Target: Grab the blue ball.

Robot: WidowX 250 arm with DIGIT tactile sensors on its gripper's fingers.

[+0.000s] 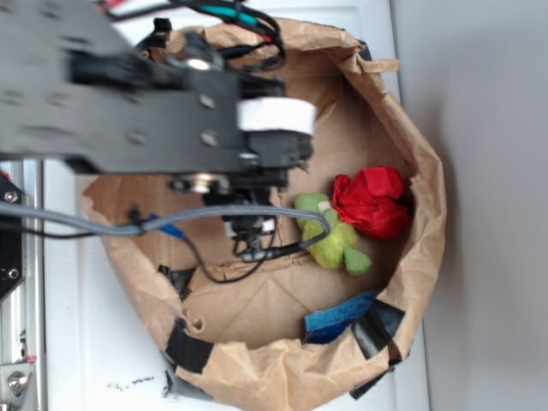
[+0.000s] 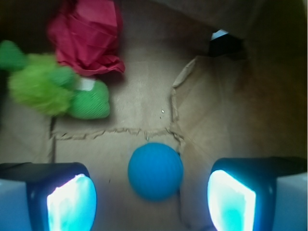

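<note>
Between parted fingers (image 2: 231,202) | blue ball (image 2: 155,171) | no readable writing

We can read no text, label, brand, number or sign in either view; every surface we see is unmarked or too blurred.

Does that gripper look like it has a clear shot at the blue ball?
Probably yes. In the wrist view the blue ball lies between the open gripper fingers, with bare cardboard around it. The green toy and red cloth lie off to one side.
</note>
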